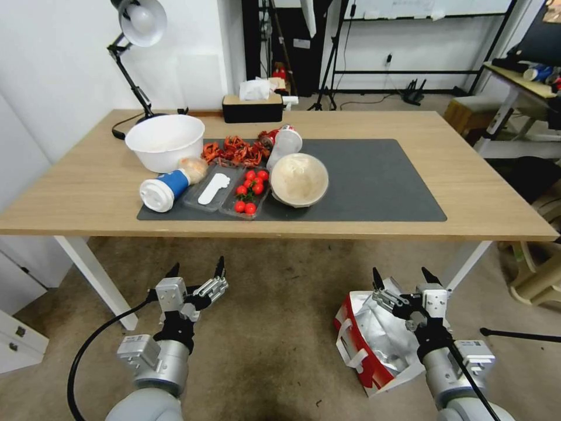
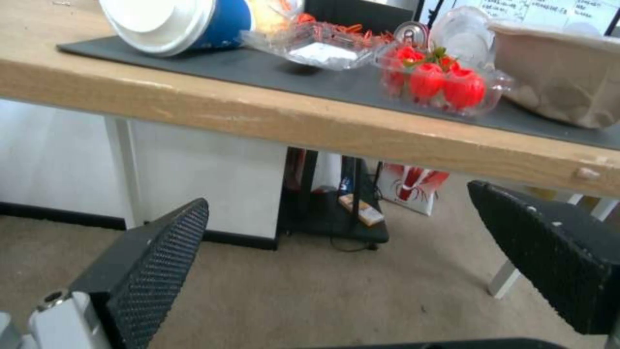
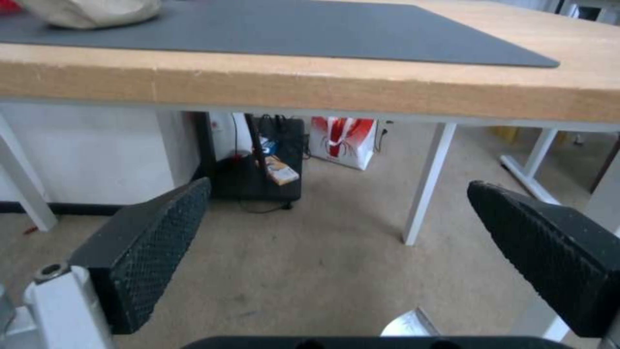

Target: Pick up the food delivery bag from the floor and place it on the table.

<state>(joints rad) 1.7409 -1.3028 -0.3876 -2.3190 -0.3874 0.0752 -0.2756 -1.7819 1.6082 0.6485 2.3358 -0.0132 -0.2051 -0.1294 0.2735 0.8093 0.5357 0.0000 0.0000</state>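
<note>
The food delivery bag (image 1: 374, 345) stands on the floor (image 1: 274, 327) at the right, in front of the table; it is red and white with white loop handles, and its top gapes open on crinkled silver foil. My right gripper (image 1: 403, 278) hangs open just above the bag's far rim, with nothing between its fingers. In the right wrist view that gripper (image 3: 336, 252) faces the table edge (image 3: 310, 92), and a corner of foil (image 3: 407, 325) shows below it. My left gripper (image 1: 197, 269) is open over bare carpet to the left. The light-wood table (image 1: 479, 193) carries a dark grey mat (image 1: 380, 181).
A white bowl stands at the mat's left edge; on the mat's left half lie a tipped blue cup (image 1: 163, 190), clear trays with tomatoes (image 1: 250, 190) and a paper bowl (image 1: 299, 179). A lamp and a tissue box (image 1: 252, 108) stand behind. Another red-and-white bag (image 3: 342, 140) sits on the floor beyond the table. White table legs (image 1: 96, 280) flank the gap.
</note>
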